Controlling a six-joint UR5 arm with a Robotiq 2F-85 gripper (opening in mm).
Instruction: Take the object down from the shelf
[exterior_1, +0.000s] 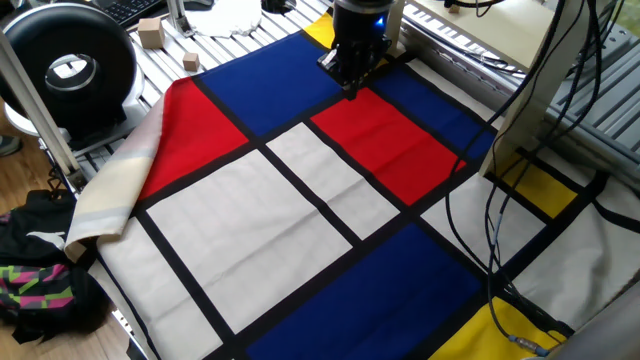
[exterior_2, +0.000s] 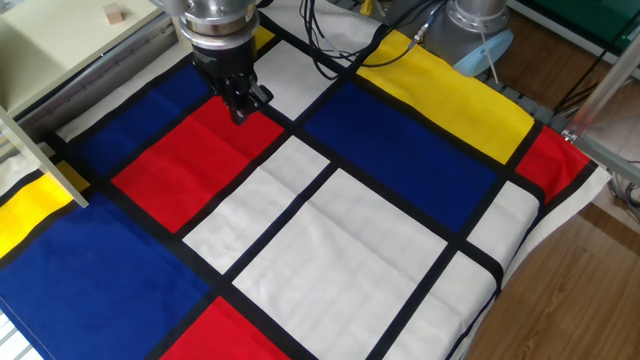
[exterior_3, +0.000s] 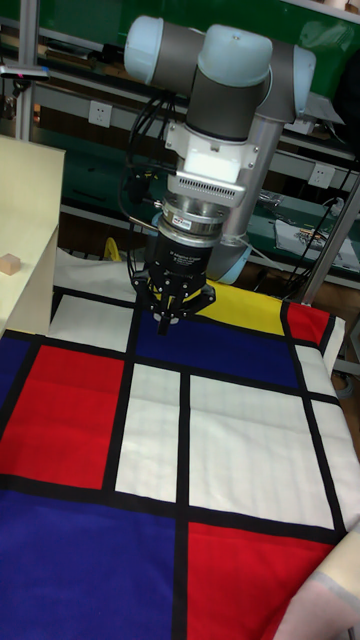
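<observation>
The object (exterior_2: 117, 13) is a tiny tan wooden cube lying on the flat top of the pale shelf (exterior_2: 55, 45) at the far left. In the tall fixed view the object (exterior_3: 10, 264) sits on the shelf (exterior_3: 28, 210) at the left edge. My gripper (exterior_2: 240, 113) hangs to the right of the shelf and lower than its top, just over the red patch of the cloth. Its fingers are shut with nothing between them, which also shows on the gripper (exterior_3: 167, 322) in the tall view. In one fixed view the gripper (exterior_1: 350, 86) points down beside the shelf (exterior_1: 478, 30); the cube is hidden there.
A colour-block cloth (exterior_1: 300, 200) covers the table. Black cables (exterior_1: 490, 190) hang by the shelf's upright panel (exterior_1: 530, 90). Two larger wooden blocks (exterior_1: 150, 32) and a black round device (exterior_1: 68, 65) sit on the slatted table at the back left.
</observation>
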